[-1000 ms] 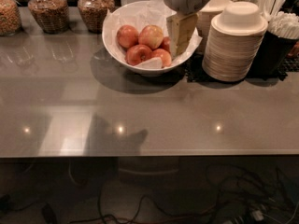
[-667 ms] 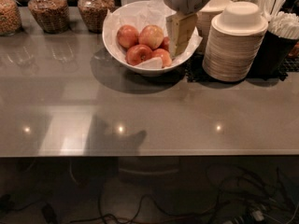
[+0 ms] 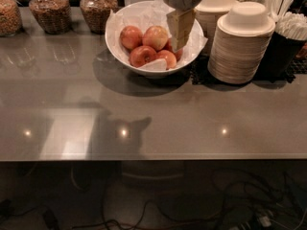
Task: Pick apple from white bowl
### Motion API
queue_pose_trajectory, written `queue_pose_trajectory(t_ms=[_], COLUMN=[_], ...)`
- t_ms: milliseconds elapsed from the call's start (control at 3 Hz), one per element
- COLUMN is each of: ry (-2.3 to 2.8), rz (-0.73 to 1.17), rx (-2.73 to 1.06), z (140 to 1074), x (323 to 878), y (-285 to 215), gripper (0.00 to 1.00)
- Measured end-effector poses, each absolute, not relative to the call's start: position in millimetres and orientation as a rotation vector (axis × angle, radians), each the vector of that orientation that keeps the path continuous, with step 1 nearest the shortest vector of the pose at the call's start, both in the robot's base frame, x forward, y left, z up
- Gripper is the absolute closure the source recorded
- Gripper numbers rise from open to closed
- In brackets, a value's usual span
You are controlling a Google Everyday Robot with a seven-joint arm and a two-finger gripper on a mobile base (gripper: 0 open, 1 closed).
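Note:
The white bowl [image 3: 116, 38], lined with crinkled white paper, stands at the back middle of the grey counter. It holds several apples. The palest apple [image 3: 156, 36], yellowish-pink with a light blush, lies at the back middle of the bowl. Deeper red apples lie to its left [image 3: 130, 36] and in front [image 3: 143, 55], [image 3: 167, 59]. My gripper [image 3: 176, 45] hangs down from the top edge over the right part of the bowl, just right of the pale apple. Its beige tip is well above the apples and hides part of one red apple behind it.
Two stacks of beige disposable bowls [image 3: 241, 47] stand right of the white bowl. A black holder with white cutlery [image 3: 288, 28] is at the far right. Glass jars of dry food [image 3: 48, 11] line the back left. The counter's front edge [image 3: 153, 156] runs across.
My gripper has shifted slightly left and a little higher in the picture, closer to the pale apple. The bowl and apples have not moved.

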State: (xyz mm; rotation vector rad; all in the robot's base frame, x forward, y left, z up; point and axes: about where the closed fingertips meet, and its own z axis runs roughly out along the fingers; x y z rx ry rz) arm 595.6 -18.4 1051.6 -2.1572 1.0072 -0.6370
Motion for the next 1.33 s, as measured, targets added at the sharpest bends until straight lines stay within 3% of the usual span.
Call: queue_pose_trajectory(t_ms=[1333], ry=[0.820], rz=[-0.609], rx=[-2.330], z=[988.0], x=[696.9], y=[-2.9], gripper=[0.00])
